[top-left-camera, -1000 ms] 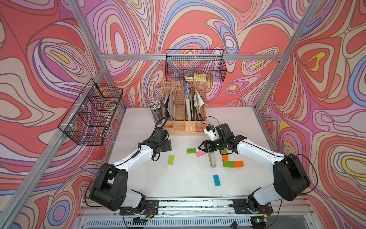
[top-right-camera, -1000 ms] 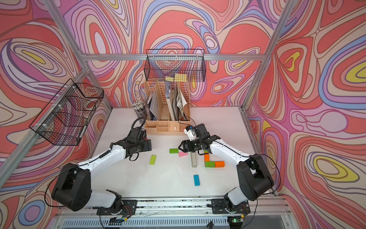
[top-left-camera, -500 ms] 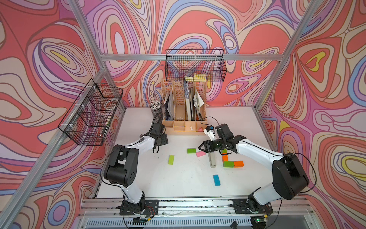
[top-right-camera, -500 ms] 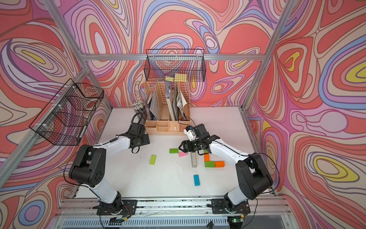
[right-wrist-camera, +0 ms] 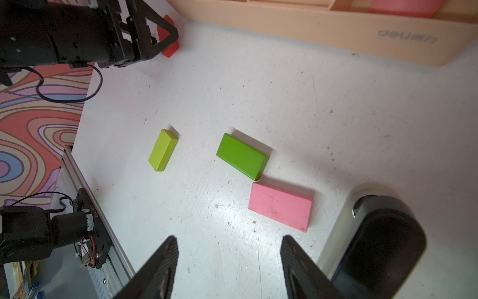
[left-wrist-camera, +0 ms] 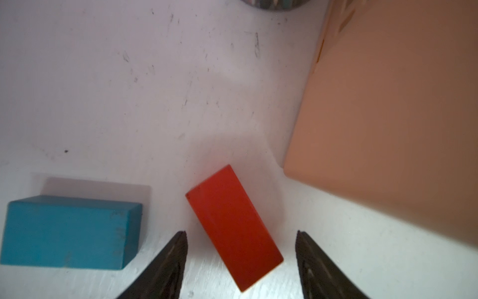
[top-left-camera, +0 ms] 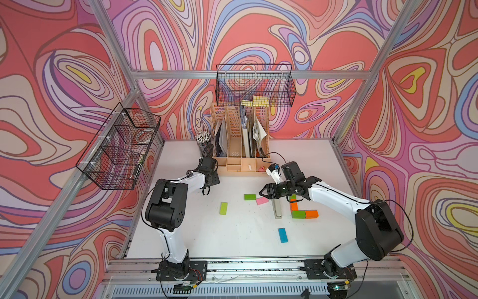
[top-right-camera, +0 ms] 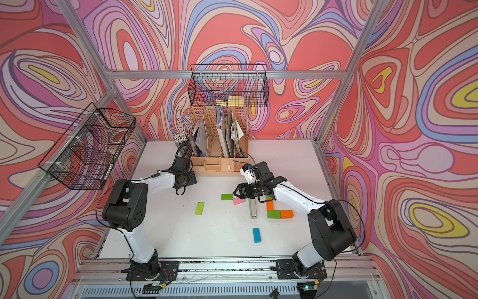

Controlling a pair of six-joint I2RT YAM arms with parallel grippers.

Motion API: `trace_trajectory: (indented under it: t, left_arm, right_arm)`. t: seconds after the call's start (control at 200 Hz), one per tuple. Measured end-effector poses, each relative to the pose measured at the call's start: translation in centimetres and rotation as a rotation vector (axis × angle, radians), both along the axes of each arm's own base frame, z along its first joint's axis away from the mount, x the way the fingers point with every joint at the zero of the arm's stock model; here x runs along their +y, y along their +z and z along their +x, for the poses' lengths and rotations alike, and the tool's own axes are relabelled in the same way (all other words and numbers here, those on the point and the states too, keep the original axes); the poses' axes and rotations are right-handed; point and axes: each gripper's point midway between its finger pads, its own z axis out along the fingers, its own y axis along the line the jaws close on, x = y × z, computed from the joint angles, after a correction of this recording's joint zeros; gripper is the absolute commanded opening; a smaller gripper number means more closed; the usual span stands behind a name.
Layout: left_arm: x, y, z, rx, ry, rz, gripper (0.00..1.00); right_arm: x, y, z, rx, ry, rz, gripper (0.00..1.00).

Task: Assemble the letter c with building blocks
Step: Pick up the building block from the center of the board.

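Bright, even overhead light fills both top views for you: the white table is cleanly lit, with short, soft shadows. Your left wrist view is soft, the red block and blue block slightly blurred, the peach organizer a featureless smear. Your right wrist view is sharper, with glare on the table and the stapler out of focus.

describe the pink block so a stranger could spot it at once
Start at the tan desk organiser at the back of the table. In front of it lie a green block and a stapler; between them sits the only pink block.
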Motion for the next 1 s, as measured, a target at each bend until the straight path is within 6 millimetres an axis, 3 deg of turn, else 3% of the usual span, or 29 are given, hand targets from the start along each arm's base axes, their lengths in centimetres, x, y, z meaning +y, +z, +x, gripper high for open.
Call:
trace_trajectory:
  t: [0.606,0.766,0.996]
  left_arm:
    - [0.5,-0.4,-0.3,0.031,0.019,0.024,0.34]
    - [0.6,-0.6,-1.3,0.045,0.005,0.021,0.30]
    - [0.0,-0.5,-4.4,0.062,-0.053,-0.011,0.22]
  right_arm:
    - [0.0,0.0,0.0,-0.003,0.002,-0.001,0.66]
    - [0.0,0.0,0.0,-0.003,0.002,-0.002,0.66]
    - [0.0,0.0,0.0,-0.004,0.002,-0.003,0.66]
